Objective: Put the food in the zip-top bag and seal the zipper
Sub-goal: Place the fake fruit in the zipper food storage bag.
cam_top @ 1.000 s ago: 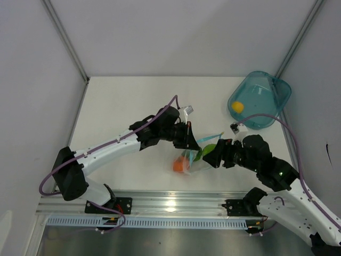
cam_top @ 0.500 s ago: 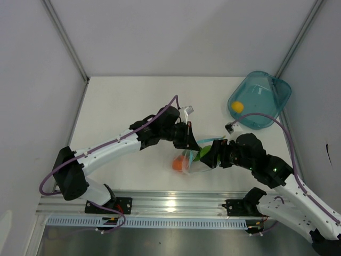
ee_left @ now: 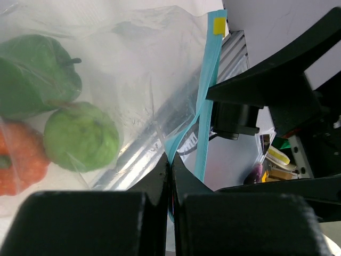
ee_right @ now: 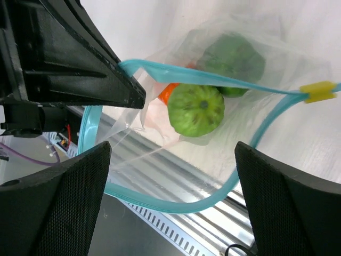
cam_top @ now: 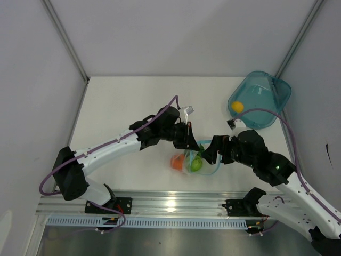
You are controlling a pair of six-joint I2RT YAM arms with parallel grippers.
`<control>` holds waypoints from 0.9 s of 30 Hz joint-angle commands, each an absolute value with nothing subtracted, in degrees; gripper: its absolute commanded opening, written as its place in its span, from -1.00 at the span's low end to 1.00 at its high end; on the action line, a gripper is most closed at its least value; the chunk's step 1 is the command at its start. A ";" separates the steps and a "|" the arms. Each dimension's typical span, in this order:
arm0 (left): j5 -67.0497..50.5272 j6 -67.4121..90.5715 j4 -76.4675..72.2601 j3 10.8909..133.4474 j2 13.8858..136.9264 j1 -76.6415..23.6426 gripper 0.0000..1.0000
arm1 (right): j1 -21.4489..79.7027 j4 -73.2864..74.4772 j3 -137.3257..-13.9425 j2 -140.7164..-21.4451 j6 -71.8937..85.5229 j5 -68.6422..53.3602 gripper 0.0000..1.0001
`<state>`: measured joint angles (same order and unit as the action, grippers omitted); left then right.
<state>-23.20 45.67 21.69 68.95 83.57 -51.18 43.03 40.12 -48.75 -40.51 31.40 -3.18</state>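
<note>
The clear zip-top bag (ee_left: 133,69) lies between the two arms with its mouth held wide. My left gripper (cam_top: 190,141) is shut on the teal zipper (ee_left: 205,106) at one end of the mouth. Inside the bag lie the light green fruit (ee_right: 196,109), the dark green one (ee_right: 234,61) and the orange-red one (ee_left: 18,160). My right gripper (cam_top: 206,154) hovers open at the bag's mouth, its wide-set fingers (ee_right: 53,202) holding nothing. The yellow piece of food (cam_top: 237,106) sits in the teal bowl.
The translucent teal bowl (cam_top: 277,85) stands at the back right of the white table (cam_top: 122,106). A metal rail (cam_top: 170,202) runs along the near edge, just below the bag. A yellow slider tab (ee_right: 318,92) sits on the zipper strip.
The light green fruit has left my right gripper and dropped into the bag beside the orange-red one. The right jaws have opened wider. The left gripper has kept its hold.
</note>
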 commanded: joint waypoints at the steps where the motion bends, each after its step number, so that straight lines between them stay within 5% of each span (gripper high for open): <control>1: -25.13 46.58 19.69 68.21 81.47 -50.71 -0.99 | 43.33 42.17 -55.45 -41.39 28.66 4.00 0.99; 14: -25.84 46.58 17.23 62.84 79.37 -50.71 -0.99 | 33.15 33.94 -67.68 -53.96 17.49 31.63 0.99; 22: -25.75 45.62 17.05 60.82 78.49 -50.80 -0.99 | 3.03 25.49 -68.20 -66.17 23.02 11.53 0.98; 27: -26.63 45.26 15.91 60.12 79.19 -50.80 -0.99 | -6.67 24.79 -71.71 -78.97 26.28 2.92 0.97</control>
